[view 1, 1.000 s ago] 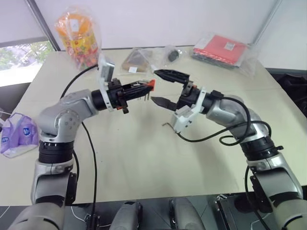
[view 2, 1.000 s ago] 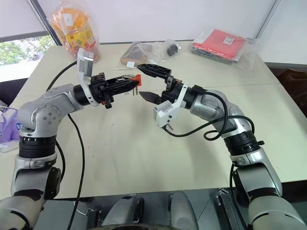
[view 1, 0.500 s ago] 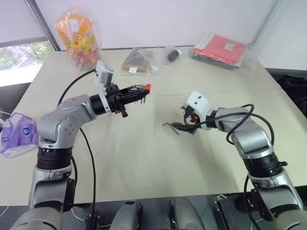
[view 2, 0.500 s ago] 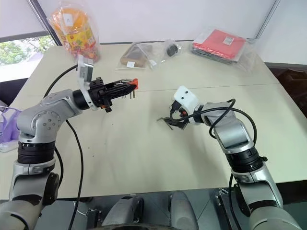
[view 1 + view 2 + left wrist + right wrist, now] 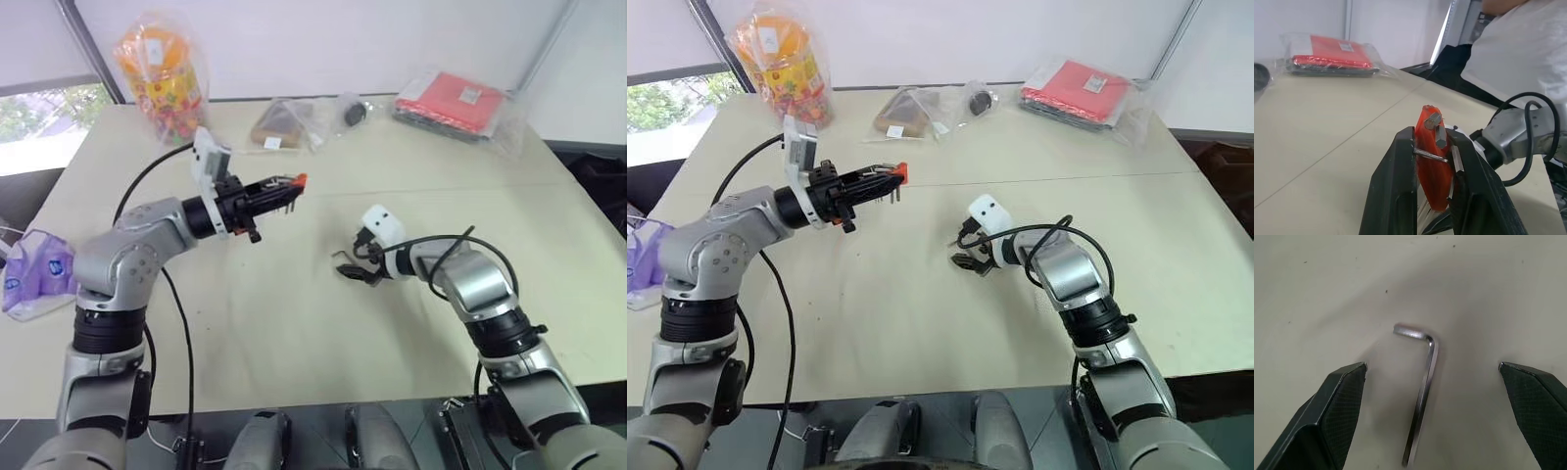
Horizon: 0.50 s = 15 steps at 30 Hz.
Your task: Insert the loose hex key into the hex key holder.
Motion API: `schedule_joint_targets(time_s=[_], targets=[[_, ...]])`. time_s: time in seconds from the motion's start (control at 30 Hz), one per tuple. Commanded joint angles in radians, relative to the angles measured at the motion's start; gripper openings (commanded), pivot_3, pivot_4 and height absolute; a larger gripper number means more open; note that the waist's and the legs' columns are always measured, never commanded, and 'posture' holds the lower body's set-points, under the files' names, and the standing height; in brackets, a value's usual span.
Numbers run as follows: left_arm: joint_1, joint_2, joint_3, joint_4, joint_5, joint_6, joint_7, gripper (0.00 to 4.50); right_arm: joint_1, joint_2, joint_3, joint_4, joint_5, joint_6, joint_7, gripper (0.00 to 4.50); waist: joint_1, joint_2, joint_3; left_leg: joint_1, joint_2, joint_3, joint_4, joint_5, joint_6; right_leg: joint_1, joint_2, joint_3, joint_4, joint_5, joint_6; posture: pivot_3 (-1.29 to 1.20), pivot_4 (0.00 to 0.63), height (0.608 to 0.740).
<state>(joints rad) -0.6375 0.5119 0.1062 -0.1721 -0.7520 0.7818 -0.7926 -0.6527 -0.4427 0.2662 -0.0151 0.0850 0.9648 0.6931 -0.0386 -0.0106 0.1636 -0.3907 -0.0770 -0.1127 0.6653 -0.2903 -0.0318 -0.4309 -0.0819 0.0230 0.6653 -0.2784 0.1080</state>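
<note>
The hex key holder (image 5: 1431,161), an orange-red block with short dark keys sticking out, is clamped between the fingers of my left gripper (image 5: 279,189), held in the air above the table's left half. The loose hex key (image 5: 1425,382), a thin dark L-shaped rod, lies flat on the beige table (image 5: 294,323). My right gripper (image 5: 1432,366) is down at the table with its fingers (image 5: 1337,406) spread wide on either side of the key, not touching it. From the head, that gripper (image 5: 358,269) shows near the table's middle, by the key (image 5: 339,257).
Along the table's far edge lie an orange snack bag (image 5: 157,69), a brown packet (image 5: 279,122), a black round item (image 5: 353,113) and a red packet in clear plastic (image 5: 456,98). A purple packet (image 5: 34,274) sits at the left edge. A person in white (image 5: 1518,49) stands beyond the table.
My right arm has dropped from mid-air beside the holder down to the table, its open gripper now straddling the hex key. The left gripper with the holder has stayed roughly in place.
</note>
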Motion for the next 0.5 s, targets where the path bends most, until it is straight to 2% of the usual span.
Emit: schedule_joint_targets(time_s=[0.03,0.1,0.3,0.5], targets=[[-0.005,0.014,0.022,-0.038,-0.016,-0.002,0.004,0.26,-0.011,0.006,0.013,0.027,-0.011,-0.037,-0.013,3.96,0.000,0.000,0.000,0.000,0.000,0.000,0.000,0.000,0.000,0.000,0.000,0.000,0.000,0.000,0.000,0.00,0.150,0.740],[-0.004,0.015,0.021,-0.039,-0.015,-0.003,0.005,0.26,-0.011,0.006,0.019,0.036,-0.012,-0.049,-0.014,3.14,-0.001,0.000,0.000,0.000,0.000,0.000,0.000,0.000,0.000,0.000,0.000,0.000,0.000,0.000,0.000,0.00,0.150,0.740],[0.000,0.018,0.023,-0.045,-0.015,-0.005,0.009,0.26,-0.003,-0.015,0.057,0.015,-0.025,-0.082,0.000,0.04,-0.001,0.000,0.000,0.000,0.000,0.000,0.000,0.000,0.000,0.000,0.000,0.000,0.000,0.000,0.000,0.00,0.150,0.740],[0.006,0.018,0.020,-0.052,-0.015,-0.009,0.010,0.26,0.007,-0.044,0.067,-0.039,-0.052,-0.156,0.003,0.04,0.001,0.000,0.000,0.000,0.000,0.000,0.000,0.000,0.000,0.000,0.000,0.000,0.000,0.000,0.000,0.00,0.150,0.740]])
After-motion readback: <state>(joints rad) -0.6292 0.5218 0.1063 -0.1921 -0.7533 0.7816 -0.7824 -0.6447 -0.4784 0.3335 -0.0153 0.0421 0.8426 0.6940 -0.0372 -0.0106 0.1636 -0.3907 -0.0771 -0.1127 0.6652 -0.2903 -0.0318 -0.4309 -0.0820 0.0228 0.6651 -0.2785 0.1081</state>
